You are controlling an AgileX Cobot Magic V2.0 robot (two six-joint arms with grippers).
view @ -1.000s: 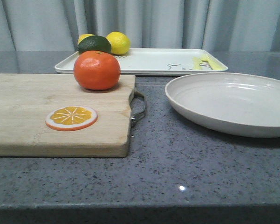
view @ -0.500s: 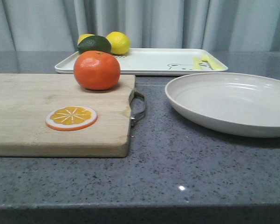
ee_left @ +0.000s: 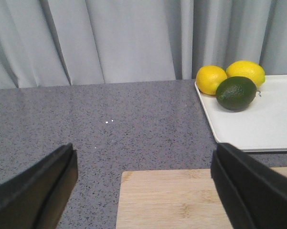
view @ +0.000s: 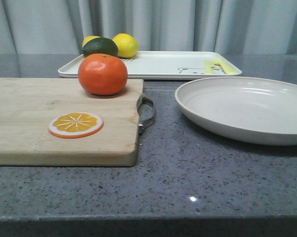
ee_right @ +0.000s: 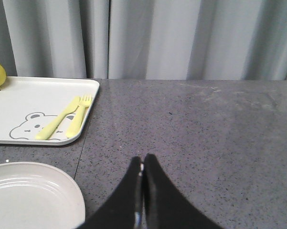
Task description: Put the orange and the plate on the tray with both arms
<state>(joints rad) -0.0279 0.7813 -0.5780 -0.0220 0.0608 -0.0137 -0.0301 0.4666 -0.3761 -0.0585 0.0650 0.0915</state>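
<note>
The orange (view: 103, 74) sits at the far right corner of a wooden cutting board (view: 49, 123). The off-white plate (view: 244, 108) lies on the counter to the board's right, and its rim shows in the right wrist view (ee_right: 33, 195). The white tray (view: 153, 64) lies behind both; it shows in the left wrist view (ee_left: 262, 119) and the right wrist view (ee_right: 38, 107). My left gripper (ee_left: 143, 191) is open and empty over the board's far left corner. My right gripper (ee_right: 143, 164) is shut and empty over bare counter beside the plate. Neither gripper shows in the front view.
Two lemons (view: 125, 45) and a dark green avocado (view: 100, 47) lie at the tray's left end. A yellow fork and knife (ee_right: 64, 117) lie by the bear drawing at its right end. An orange slice disc (view: 75, 124) lies on the board. Grey curtains hang behind.
</note>
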